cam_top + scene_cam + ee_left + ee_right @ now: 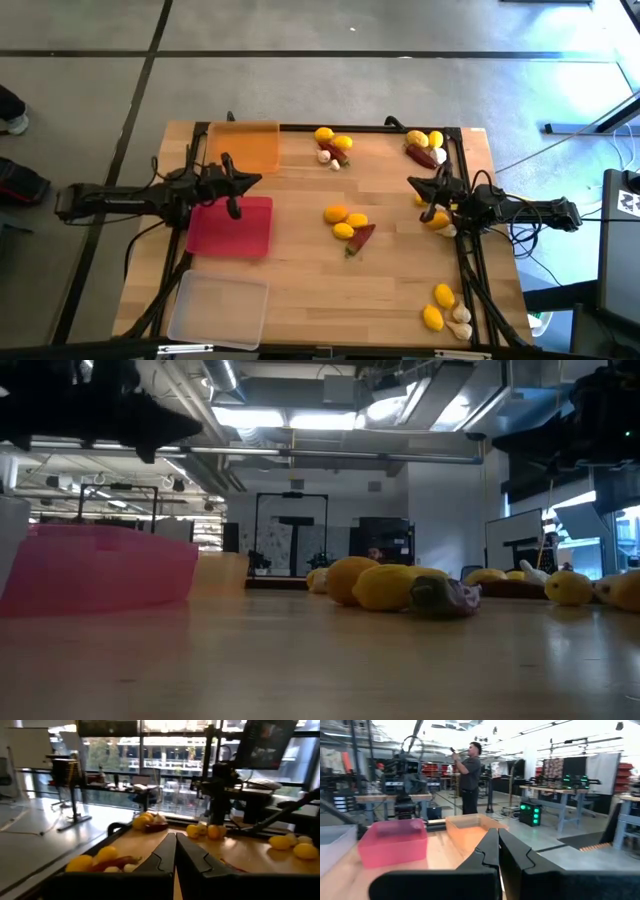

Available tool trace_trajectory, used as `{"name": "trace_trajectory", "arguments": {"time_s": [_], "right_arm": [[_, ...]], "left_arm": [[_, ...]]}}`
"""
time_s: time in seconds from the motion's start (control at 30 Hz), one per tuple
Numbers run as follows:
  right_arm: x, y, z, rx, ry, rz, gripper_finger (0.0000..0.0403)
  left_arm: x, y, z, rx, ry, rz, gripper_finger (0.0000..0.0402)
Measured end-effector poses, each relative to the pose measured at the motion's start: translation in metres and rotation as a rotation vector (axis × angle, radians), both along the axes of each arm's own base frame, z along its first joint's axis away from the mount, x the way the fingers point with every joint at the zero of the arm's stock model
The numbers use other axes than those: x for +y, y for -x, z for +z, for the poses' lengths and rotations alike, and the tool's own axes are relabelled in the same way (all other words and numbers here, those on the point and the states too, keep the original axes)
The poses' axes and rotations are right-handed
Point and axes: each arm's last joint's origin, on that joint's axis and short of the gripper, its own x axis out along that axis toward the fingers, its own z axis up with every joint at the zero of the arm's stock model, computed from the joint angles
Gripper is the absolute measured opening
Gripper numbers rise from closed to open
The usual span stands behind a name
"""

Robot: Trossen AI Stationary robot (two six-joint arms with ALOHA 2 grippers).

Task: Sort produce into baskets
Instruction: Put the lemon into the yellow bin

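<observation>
Your left gripper (175, 852) has its jaws pressed together on nothing, hanging over the far edge of the red-pink tray (232, 228). Your right gripper (498, 851) is likewise shut and empty, above the produce at the worktop's (300, 290) right edge. Three trays line the left side: the orange tray (245, 146) far, the red-pink one in the middle, the clear tray (218, 310) near. Five clusters of lemons, peppers and garlic lie scattered; the centre cluster (349, 226) shows two lemons, one orange and one pepper. A person (468, 775) stands beyond the worktop.
</observation>
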Motion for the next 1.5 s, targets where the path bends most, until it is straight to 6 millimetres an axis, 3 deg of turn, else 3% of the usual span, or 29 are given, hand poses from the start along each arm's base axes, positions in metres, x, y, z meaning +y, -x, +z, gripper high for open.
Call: {"name": "trace_trajectory", "arguments": {"time_s": [0.23,0.6,0.77,1.17,1.5], "right_arm": [[0.0,0.0,0.0,-0.001,0.0,0.017,0.0005],[0.003,-0.001,0.0,-0.002,0.014,0.092,0.0005],[0.003,-0.001,0.0,-0.002,0.014,0.091,0.0005],[0.002,-0.001,0.0,-0.003,0.008,0.082,0.0005],[0.002,0.0,0.0,-0.02,-0.042,0.065,0.0005]], "left_arm": [[0.007,-0.013,0.012,-0.098,0.062,0.097,0.0021],[0.01,-0.019,0.018,-0.099,0.103,0.098,0.0213],[0.01,-0.019,0.018,-0.1,0.103,0.099,0.0263],[0.009,-0.023,0.025,-0.148,0.199,0.07,0.0272],[0.009,-0.074,0.053,-0.036,0.124,0.005,0.0272]]}}
